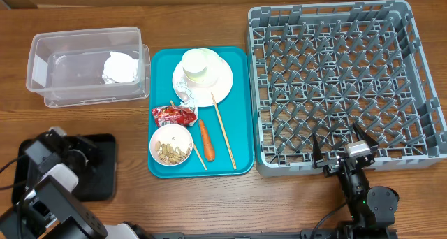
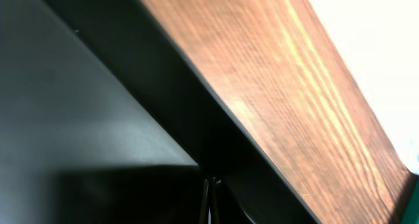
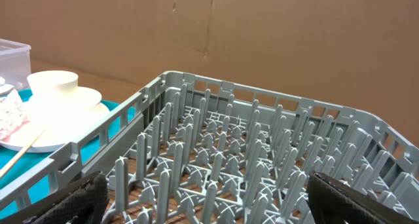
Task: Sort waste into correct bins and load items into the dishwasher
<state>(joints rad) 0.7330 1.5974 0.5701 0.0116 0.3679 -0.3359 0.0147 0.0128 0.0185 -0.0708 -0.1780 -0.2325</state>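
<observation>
On the teal serving tray (image 1: 237, 71) lie a white plate (image 1: 222, 82) with a white cup (image 1: 200, 63) on it, crumpled white paper (image 1: 185, 93), a red wrapper (image 1: 174, 114), a carrot (image 1: 207, 140), two chopsticks (image 1: 223, 131) and a white bowl (image 1: 170, 145) holding beige scraps. The clear tub (image 1: 70, 61) holds another crumpled paper (image 1: 120, 68). The grey dish rack (image 1: 346, 85) has nothing in it. My right gripper (image 1: 341, 147) (image 3: 222, 204) is open and empty over the rack's front edge. My left gripper (image 2: 209, 201) is shut, low over the black tray (image 1: 101, 169) (image 2: 78, 106).
The right wrist view shows the rack's pegs (image 3: 262, 152), with the plate (image 3: 59, 112), the cup (image 3: 52, 83) and a chopstick (image 3: 19, 152) to its left. A cardboard wall stands behind. Bare wooden table (image 1: 209, 15) lies along the far edge.
</observation>
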